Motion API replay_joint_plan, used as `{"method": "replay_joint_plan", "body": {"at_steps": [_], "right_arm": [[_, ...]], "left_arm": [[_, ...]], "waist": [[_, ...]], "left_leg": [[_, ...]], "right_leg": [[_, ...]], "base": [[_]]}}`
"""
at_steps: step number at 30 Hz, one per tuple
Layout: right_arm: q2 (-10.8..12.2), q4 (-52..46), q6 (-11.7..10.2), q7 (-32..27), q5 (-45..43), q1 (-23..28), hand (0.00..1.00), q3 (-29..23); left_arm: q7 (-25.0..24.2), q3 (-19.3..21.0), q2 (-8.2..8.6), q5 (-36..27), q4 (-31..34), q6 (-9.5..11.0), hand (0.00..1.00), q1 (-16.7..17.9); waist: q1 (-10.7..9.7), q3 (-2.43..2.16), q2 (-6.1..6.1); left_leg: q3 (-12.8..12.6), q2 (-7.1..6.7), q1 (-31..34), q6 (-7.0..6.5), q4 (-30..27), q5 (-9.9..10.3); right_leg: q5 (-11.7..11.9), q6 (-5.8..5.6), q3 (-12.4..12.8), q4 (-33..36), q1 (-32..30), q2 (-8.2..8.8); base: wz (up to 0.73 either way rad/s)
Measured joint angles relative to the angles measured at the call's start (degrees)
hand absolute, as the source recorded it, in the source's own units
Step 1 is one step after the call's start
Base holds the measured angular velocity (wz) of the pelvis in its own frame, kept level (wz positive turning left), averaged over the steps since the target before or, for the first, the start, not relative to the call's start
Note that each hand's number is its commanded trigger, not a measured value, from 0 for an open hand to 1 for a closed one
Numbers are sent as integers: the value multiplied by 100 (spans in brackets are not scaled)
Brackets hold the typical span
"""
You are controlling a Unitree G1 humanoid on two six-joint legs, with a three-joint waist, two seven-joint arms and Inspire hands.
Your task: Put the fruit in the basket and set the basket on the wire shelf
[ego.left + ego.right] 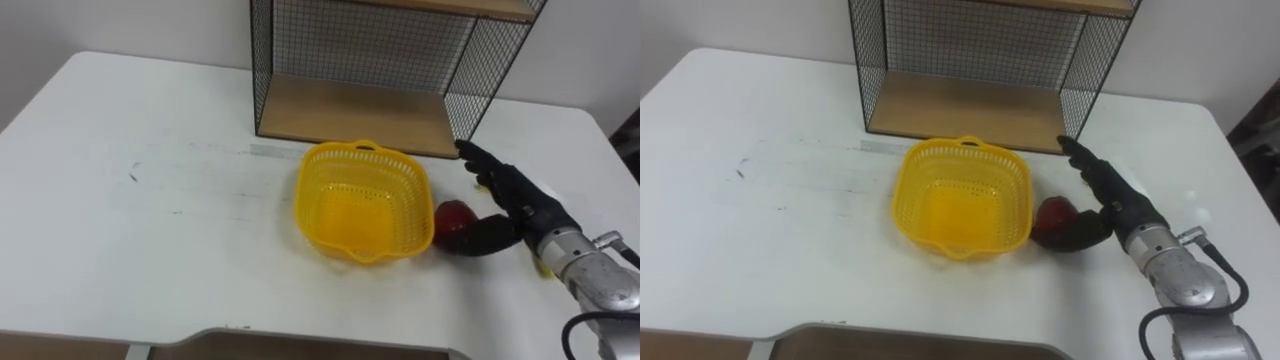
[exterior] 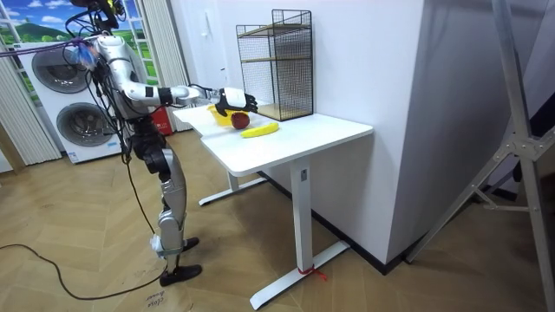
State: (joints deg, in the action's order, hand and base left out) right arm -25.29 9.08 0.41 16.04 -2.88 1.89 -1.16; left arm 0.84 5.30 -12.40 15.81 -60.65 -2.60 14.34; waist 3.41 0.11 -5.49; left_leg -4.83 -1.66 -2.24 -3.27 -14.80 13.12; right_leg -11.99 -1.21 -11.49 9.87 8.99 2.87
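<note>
Right hand (image 1: 520, 205) touches apple (image 1: 452, 216) just beside basket (image 1: 308, 200).

Table (image 1: 120, 230): white, standing on the wood floor (image 2: 390, 277) against a white wall (image 2: 381, 69).
Washing machines (image 2: 69, 104): sitting at the room view's left, beside a curtain (image 2: 159, 35).
Metal stand (image 2: 520, 130): standing at the room view's right.

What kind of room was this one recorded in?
Probably a home-style laundry or utility room set up for testing. Washing machines stand behind the robot, the floor is wood, and a white table carries a wire shelf.
</note>
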Motion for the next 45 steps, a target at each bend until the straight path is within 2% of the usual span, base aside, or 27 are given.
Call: {"method": "replay_joint_plan", "body": {"at_steps": [13,17,22,26,29,32,36,41,45], "right_arm": [[0,0,43,115,-16,6,0,0],[15,37,43,165,-153,6,0,0],[33,194,36,166,-276,46,0,0],[130,690,53,154,-302,48,0,-1],[165,715,17,113,-301,38,0,-2],[166,779,13,64,-295,29,0,-2],[167,822,14,27,-294,29,0,-2],[167,874,31,23,-282,21,0,4],[167,900,52,10,-283,21,0,4]], "left_arm": [[-19,2,-1,1,4,-1,0,-6],[-23,2,-3,1,4,0,0,-15],[-23,1,-5,3,-2,1,0,-17],[-23,-1,-4,1,-15,1,0,-10],[-23,-2,-5,2,-66,-1,0,-14],[-30,-2,-5,1,-105,0,0,-33],[-41,-2,-5,0,-123,1,0,8],[-113,-1,-11,-1,-122,-5,0,47],[-152,1,-13,-5,-119,-11,0,32]], "waist": [[-4,-1,9],[-5,18,33],[-2,22,42],[7,23,44],[-1,9,88],[6,15,106],[18,12,69],[64,39,27],[132,35,9]], "left_leg": [[1,1,-19,0,-6,0],[1,1,11,0,-8,0],[5,1,46,-1,-39,0],[5,2,55,-1,-92,0],[8,4,55,-2,-70,1],[18,8,42,-2,-82,1],[25,7,52,-3,-95,1],[27,10,59,-5,-103,0],[31,10,66,-6,-103,0]], "right_leg": [[0,1,1,1,10,-1],[1,2,11,1,9,-1],[3,5,25,-3,9,-2],[4,5,31,-1,13,-1],[4,6,31,4,18,-2],[7,10,16,6,12,-5],[7,10,-14,29,12,-3],[7,10,-21,73,-35,1],[7,10,-26,73,-36,0]], "base": [[0],[0],[0],[0],[0],[0],[0],[0],[0]]}}
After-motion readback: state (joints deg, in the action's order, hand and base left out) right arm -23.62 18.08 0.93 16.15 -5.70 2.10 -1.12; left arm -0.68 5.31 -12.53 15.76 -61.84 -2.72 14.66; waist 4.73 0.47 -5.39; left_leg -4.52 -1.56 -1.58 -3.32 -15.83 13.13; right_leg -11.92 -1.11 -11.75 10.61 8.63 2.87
